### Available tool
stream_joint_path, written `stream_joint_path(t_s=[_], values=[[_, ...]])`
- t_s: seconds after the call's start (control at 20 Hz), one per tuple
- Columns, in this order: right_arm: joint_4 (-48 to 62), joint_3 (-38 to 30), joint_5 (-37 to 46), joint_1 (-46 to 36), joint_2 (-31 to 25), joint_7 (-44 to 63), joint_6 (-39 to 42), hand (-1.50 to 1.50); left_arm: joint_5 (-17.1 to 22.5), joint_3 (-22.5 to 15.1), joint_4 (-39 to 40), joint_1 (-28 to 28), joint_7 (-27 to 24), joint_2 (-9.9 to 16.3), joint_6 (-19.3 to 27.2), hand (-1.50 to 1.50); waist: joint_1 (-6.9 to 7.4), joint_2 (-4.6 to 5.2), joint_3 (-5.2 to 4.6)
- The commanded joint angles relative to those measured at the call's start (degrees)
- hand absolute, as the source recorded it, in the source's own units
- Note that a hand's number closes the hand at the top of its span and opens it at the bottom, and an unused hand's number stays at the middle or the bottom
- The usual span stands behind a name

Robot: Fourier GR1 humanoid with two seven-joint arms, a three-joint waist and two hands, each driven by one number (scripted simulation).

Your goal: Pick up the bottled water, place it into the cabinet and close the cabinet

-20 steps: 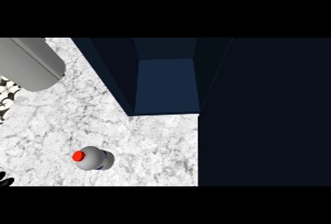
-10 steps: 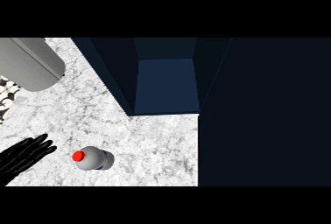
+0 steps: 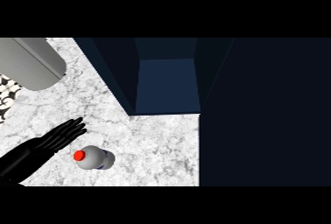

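One bottled water (image 3: 94, 159), with a red cap, is seen standing on the marble counter (image 3: 155, 144) near the front left. No label text can be read. One left hand (image 3: 48, 144) is held just beside it, fingers straight, holding nothing. One open cabinet (image 3: 167, 78) is seen farther back.

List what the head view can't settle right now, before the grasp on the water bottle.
- Right hand: not in view.
- Left hand: fingers straight, beside the bottled water; wrist cut off by the lower left edge; touching or apart, cannot tell.
- Bottle body: steep downward view shows it foreshortened; label unreadable.
- Cabinet: interior dark, contents and door unclear.
- Grey cylinder: cut off at top left.
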Motion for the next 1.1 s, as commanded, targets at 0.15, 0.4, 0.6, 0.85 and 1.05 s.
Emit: stream_joint_path(t_s=[0.15,0.4,0.6,0.85,1.05], values=[[-12.5,-0.13,-10.11,6.36,0.48,3.64,-0.49,-1.5,-12.86,-1.56,10.04,-4.09,-6.95,-3.53,0.93,-1.5,-0.12,0.03,-0.06],[-10.82,-1.83,-10.64,7.77,-0.42,0.88,1.55,-1.5,-20.83,-2.38,19.21,-5.69,-15.53,-3.71,2.17,-1.5,-0.06,0.09,-0.06],[-8.2,-4.16,-12.53,8.1,-2.05,-1.0,3.2,-1.5,-26.66,-4.22,25.57,-8.51,-21.56,-4.61,6.01,-1.5,0.19,0.19,-0.04],[-10.59,-2.98,-13.16,10.91,-1.29,-2.32,3.26,-1.5,-28.9,-4.61,33.49,-11.41,-27.43,-3.56,8.09,-1.5,-0.21,0.21,-0.09],[-9.96,-3.15,-13.25,10.25,-3.01,-2.12,2.86,-1.5,-28.54,-4.83,42.0,-12.26,-32.88,-3.76,7.59,-1.5,-0.1,0.38,-0.14]])
